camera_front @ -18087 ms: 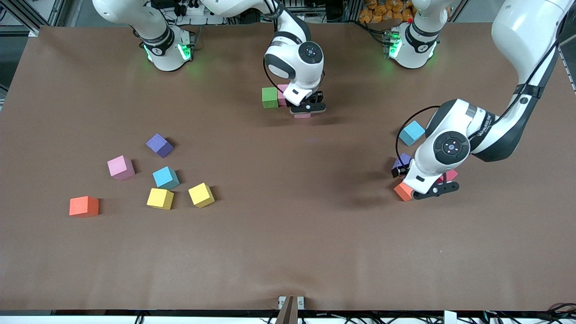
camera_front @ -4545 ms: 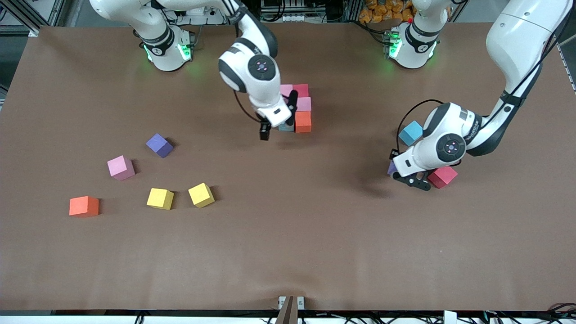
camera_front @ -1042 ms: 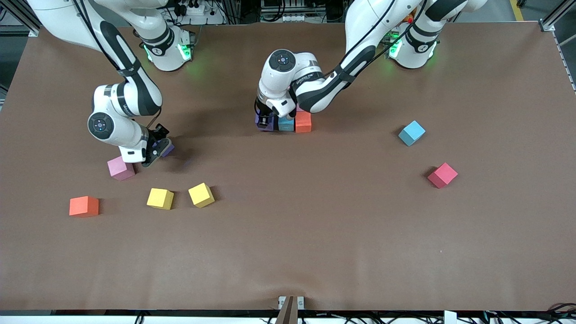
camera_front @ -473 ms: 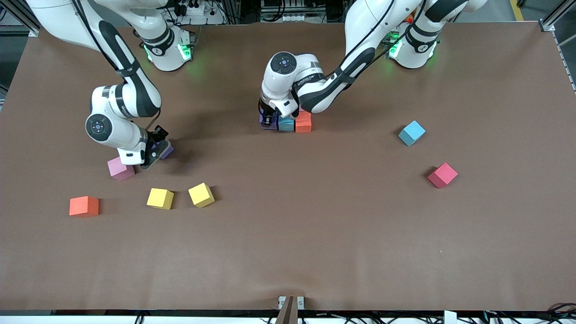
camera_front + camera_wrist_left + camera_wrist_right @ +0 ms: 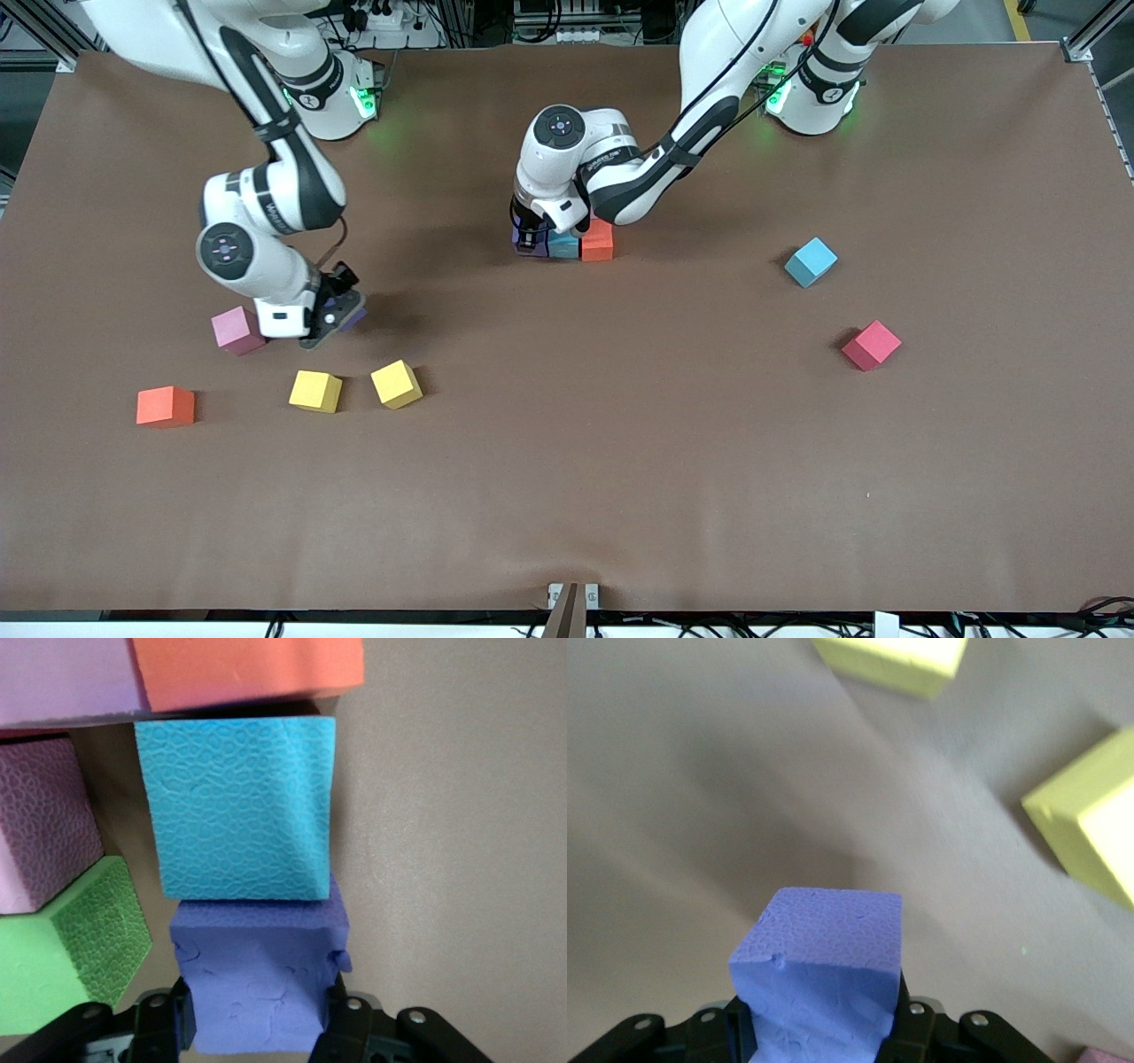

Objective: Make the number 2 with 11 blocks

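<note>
Front view first: the right gripper (image 5: pixel 332 312) has been lifted and carried toward the table's middle since half a second ago, a purple block (image 5: pixel 352 317) clamped in it over bare table beside the pink block (image 5: pixel 236 330). Two yellow blocks (image 5: pixel 314 391) and an orange block (image 5: pixel 165 406) lie nearer the camera. At the middle, the left gripper (image 5: pixel 530 241) is still held low on a second purple cube (image 5: pixel 532 249), set beside the cyan cube (image 5: pixel 563 245) and orange cube (image 5: pixel 597 240) of the number 2 (image 5: pixel 567 239). A loose cyan block (image 5: pixel 811 261) and a crimson block (image 5: pixel 871 345) wait toward the left arm's end.

Left wrist view: the purple cube (image 5: pixel 257 974) is pinched between the fingers (image 5: pixel 173 1023), touching the cyan cube (image 5: pixel 239 806); the digit's middle row appears filled.

Right wrist view: the purple block (image 5: pixel 819 974) is gripped, clear of the table, yellow blocks (image 5: pixel 1090 811) below. The next piece is likely bound for the digit.
</note>
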### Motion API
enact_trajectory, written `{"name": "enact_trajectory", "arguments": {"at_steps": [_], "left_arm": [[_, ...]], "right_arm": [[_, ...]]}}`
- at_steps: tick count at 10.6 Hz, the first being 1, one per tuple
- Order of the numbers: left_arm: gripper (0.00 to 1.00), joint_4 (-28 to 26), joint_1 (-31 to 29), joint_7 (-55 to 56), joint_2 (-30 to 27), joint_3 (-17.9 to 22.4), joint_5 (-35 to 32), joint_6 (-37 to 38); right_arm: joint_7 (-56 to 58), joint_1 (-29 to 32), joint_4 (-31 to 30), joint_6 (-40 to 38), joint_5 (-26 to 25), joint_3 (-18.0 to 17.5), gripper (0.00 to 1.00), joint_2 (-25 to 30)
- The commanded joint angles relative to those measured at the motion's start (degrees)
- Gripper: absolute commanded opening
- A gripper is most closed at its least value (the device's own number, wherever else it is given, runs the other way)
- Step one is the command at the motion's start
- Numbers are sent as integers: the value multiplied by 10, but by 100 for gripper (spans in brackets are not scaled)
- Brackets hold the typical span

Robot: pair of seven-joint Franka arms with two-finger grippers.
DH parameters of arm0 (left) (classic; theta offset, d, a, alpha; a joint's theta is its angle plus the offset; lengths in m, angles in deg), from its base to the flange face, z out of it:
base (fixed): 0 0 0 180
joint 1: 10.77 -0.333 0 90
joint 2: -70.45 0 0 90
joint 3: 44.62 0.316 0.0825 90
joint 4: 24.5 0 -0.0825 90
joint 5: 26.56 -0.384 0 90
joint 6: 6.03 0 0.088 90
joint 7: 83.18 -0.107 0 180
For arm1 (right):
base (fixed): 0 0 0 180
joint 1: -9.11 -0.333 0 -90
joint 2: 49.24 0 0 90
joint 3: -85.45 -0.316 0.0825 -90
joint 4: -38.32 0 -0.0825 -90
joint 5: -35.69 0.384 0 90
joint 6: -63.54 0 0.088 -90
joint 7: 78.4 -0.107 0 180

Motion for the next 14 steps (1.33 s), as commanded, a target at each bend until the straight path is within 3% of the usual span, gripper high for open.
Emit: {"name": "enact_trajectory", "arguments": {"at_steps": [1, 2, 3, 4, 5, 11, 14], "left_arm": [[49, -3, 0, 63, 1, 0, -26, -11], [52, -1, 0, 63, 3, 0, -26, -11], [63, -1, 0, 61, 4, 0, -26, -12], [85, 0, 0, 61, 5, 0, -26, -11], [100, 1, 0, 56, 5, 0, -26, -11], [100, 4, -19, 56, -16, -4, -26, -7], [100, 10, -26, 57, -19, -18, -26, -6]], "right_arm": [[-50, -14, 27, -17, 8, -1, 0, -9], [-59, -14, 34, -29, 8, -2, 0, -9], [-71, -14, 39, -39, 8, -2, 0, -8], [-90, -16, 40, -42, 9, -2, 0, -7], [-117, -31, 41, -42, 34, -2, 0, -3], [-261, -53, 74, -39, 47, -1, 0, -16], [-349, -100, 78, -28, 60, -1, 0, -26]]}}
